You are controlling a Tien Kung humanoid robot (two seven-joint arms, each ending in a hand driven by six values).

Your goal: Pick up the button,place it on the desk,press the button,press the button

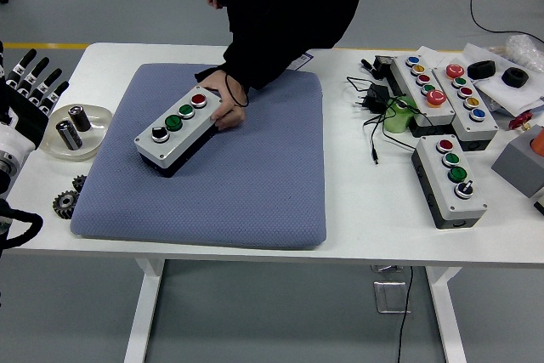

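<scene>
A grey button box (177,127) with a black knob, two green buttons and a red button lies on the blue pad (212,180), turned diagonally with its red-button end toward the pad's back right. A person's hand (226,104) in a black sleeve grips its far end by the red button. My left hand (27,82) is raised at the left edge of the table, fingers spread and empty, well left of the box. My right hand is out of view.
A dish (76,133) with two batteries and black gears (68,201) sit left of the pad. Several other button boxes (450,178), cables (378,112) and small parts crowd the right side. The person leans over the far edge.
</scene>
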